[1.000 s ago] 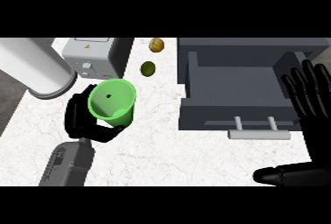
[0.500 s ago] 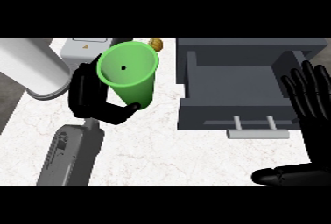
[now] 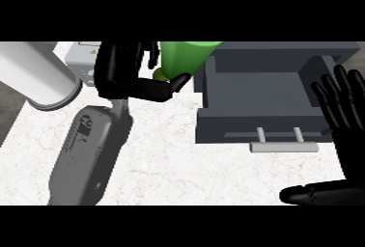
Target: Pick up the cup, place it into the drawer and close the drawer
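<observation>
The green cup (image 3: 184, 57) hangs in the air at the top of the head view, just left of the drawer, its upper part cut off by the picture's edge. My left hand (image 3: 127, 72) is shut on it, thumb curled under its side and fingers along its left. The grey drawer (image 3: 265, 91) stands pulled out, its inside bare, its handle (image 3: 279, 136) at the front. My right hand (image 3: 349, 120) stays open at the right edge, fingers up, beside the drawer's right wall.
A large white cylinder (image 3: 32, 72) lies at the upper left. A pale grey box (image 3: 89, 60) sits behind my left hand. A small olive-coloured thing (image 3: 161, 75) peeks out under the cup. The white marble counter (image 3: 185, 169) stretches in front.
My left hand has lifted the cup higher and carried it right, toward the drawer's left wall. The forearm now reaches further over the counter. The right hand has not moved.
</observation>
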